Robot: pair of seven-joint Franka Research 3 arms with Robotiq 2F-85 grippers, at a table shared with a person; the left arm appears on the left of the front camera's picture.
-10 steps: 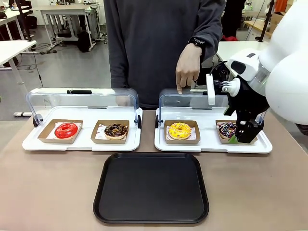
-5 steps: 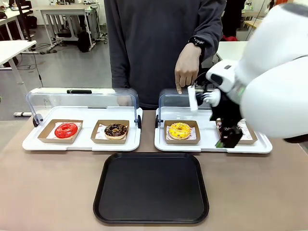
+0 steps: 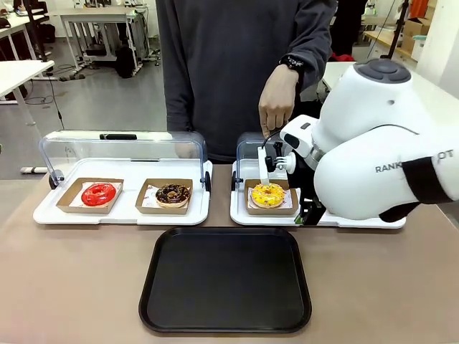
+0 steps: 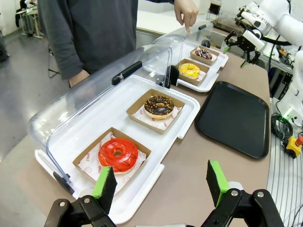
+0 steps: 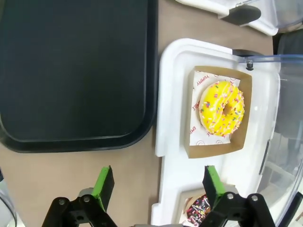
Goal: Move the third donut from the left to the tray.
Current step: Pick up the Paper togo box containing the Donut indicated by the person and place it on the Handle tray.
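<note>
Hovering with its jaws at full spread and nothing between them, the right gripper [image 5: 157,182] sits over the near edge of the white base [image 5: 173,118]. In the right wrist view the yellow donut [image 5: 221,108] lies at about 1 o'clock from the gap between the fingers. It rests flat in its square cardboard holder [image 5: 239,144] on that base. A ring in a square holder has no long axis, so judged from here either pair of holder sides would serve for a pinch. The tray [image 5: 71,71] fills the 10 to 11 o'clock part of that view. In the front view it is at 7 o'clock from the donut, close by. The left gripper [image 4: 161,178] is also wide open and empty, held high above the table and well apart from the yellow one, so the right arm is clearly the nearer. Hard to make out: in the front view the right arm's bulk covers most of its own gripper and the right end of the base. The clear lid [image 5: 279,94] stands close along the holder's far side. The sprinkled donut [image 5: 201,208] is partly hidden behind the gripper's own finger. A person's hand [image 3: 276,107] points down behind the lid.
</note>
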